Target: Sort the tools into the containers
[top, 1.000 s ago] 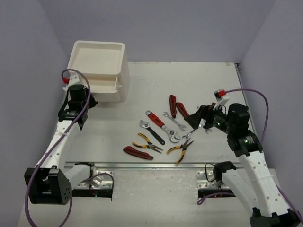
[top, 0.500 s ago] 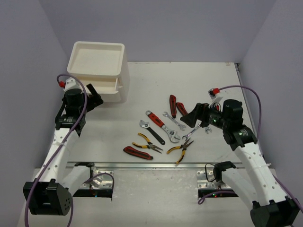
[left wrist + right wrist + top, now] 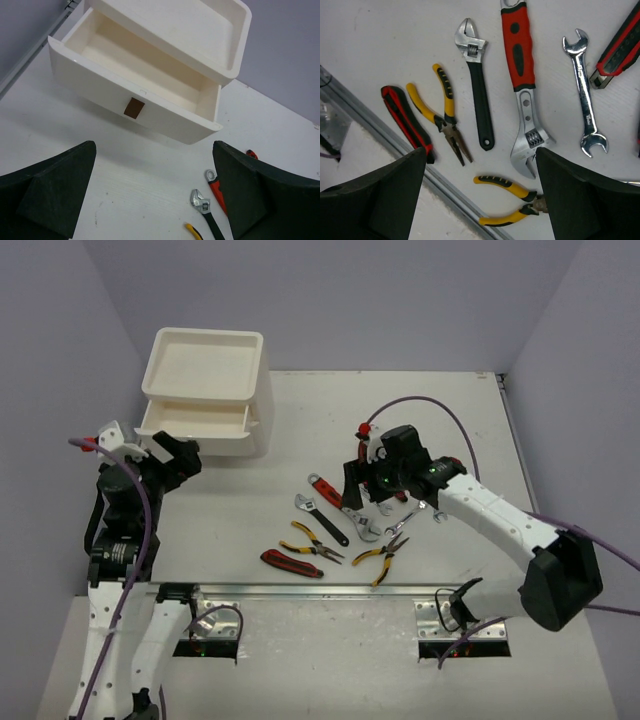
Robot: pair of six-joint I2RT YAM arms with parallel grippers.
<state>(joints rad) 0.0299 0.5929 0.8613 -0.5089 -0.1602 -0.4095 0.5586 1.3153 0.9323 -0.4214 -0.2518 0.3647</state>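
The containers (image 3: 205,370) stand at the back left, a white stacked unit with a tray on top. Its upper drawer (image 3: 135,85) is pulled out and shows a small brown handle (image 3: 133,108). My left gripper (image 3: 154,165) is open and empty, a short way in front of that drawer. My right gripper (image 3: 481,155) hangs open above the tools, holding nothing. Under it lie a black-handled adjustable wrench (image 3: 479,95), a red-handled adjustable wrench (image 3: 520,60), yellow-handled pliers (image 3: 445,112), a second yellow-handled pair (image 3: 512,200), a red-and-black utility knife and a silver combination wrench (image 3: 585,100).
A metal rail (image 3: 300,590) runs along the near edge just below the tools. More red-and-black utility knives lie partly under my right arm. Purple walls close in the table on both sides and at the back.
My left gripper has opened, let go of the drawer and drawn back toward the near side. My right arm has swung left from the right side to above the tools.
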